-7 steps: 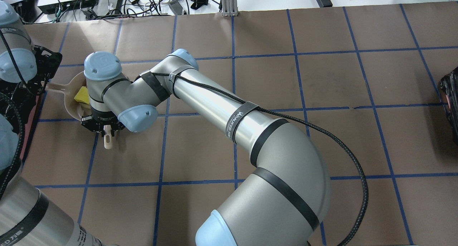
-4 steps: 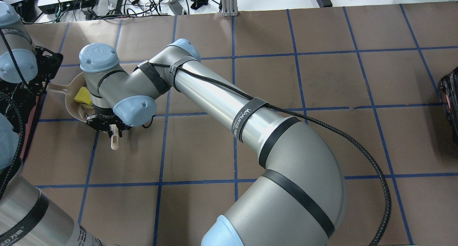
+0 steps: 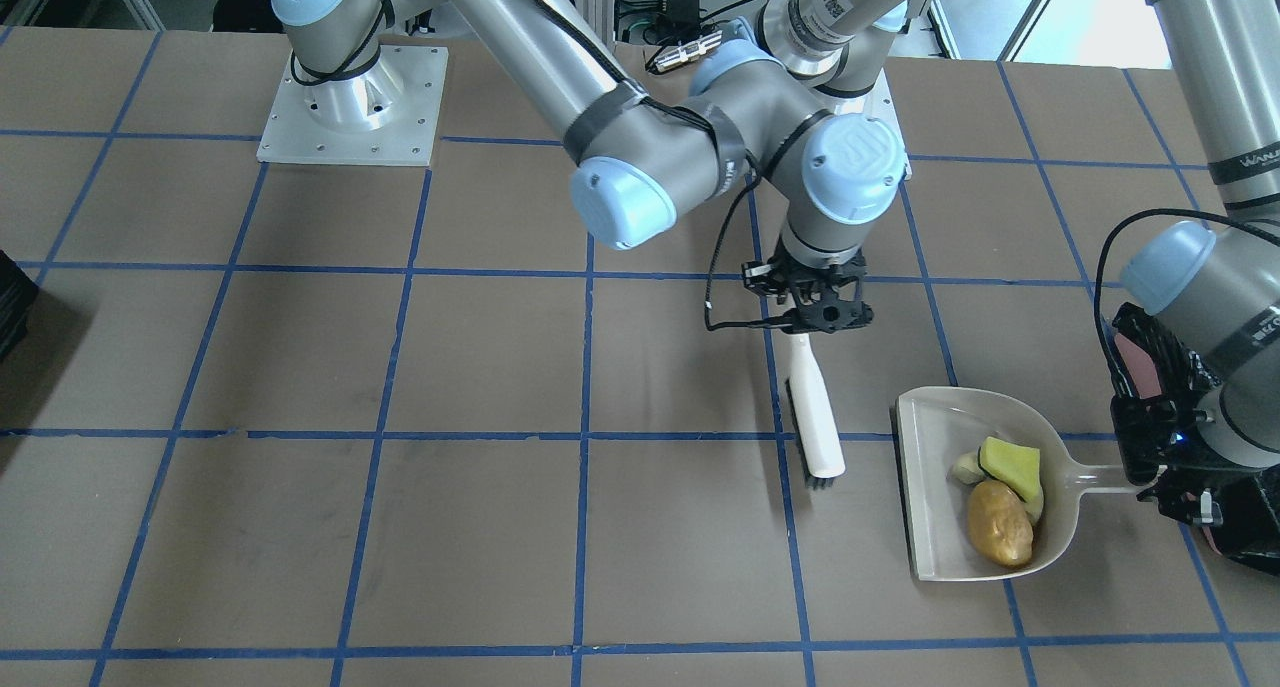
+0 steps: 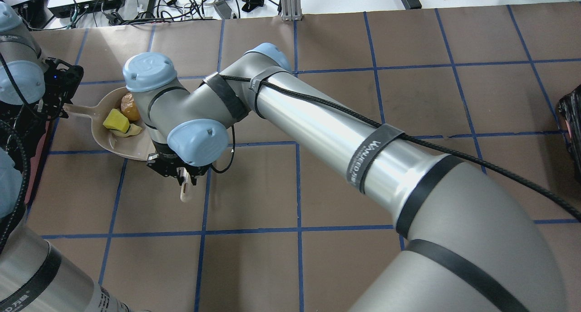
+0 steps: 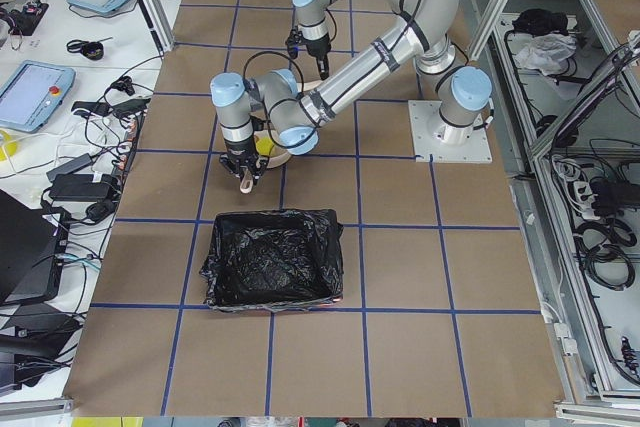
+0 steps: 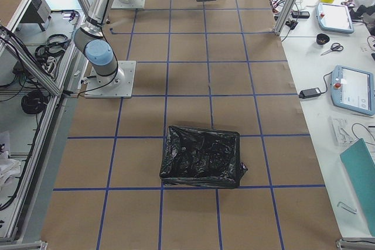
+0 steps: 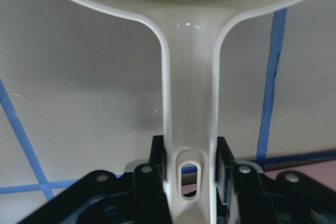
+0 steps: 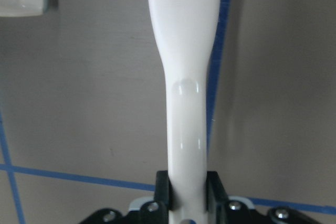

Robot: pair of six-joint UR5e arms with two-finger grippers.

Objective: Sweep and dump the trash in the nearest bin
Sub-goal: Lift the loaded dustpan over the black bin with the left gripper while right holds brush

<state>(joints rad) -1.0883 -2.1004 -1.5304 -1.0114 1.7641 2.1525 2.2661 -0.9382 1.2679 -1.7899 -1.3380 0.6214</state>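
Over on the left as I face the robot, the right pincer (image 3: pixel 815 312) is pinching the white handle of a brush (image 3: pixel 818 417), fingers pressed tight on either side of it. The bristle end points toward me, near the dustpan's open lip but not touching it.

Next along, the dustpan (image 3: pixel 930 537) sits flat on the surface (image 3: pixel 400 547) with all the trash in it. There is a brown potato (image 3: pixel 999 535), smooth and glossy, and a yellow-green wedge (image 3: pixel 1010 465) leaning just behind it. Tucked beside the wedge is what looks like a pale slice (image 3: pixel 966 467), though it is half hidden and I can't be sure of it.

At the far right the left pincer (image 3: pixel 1160 482) is clamped on the dustpan's handle. The bin (image 5: pixel 272 257), lined with a crinkled black bag, stands just beside that arm.

So I'd say the sweeping is done. What's left is lifting the pan, carrying it over the bin and tipping it out. I see nothing loose on the surface.
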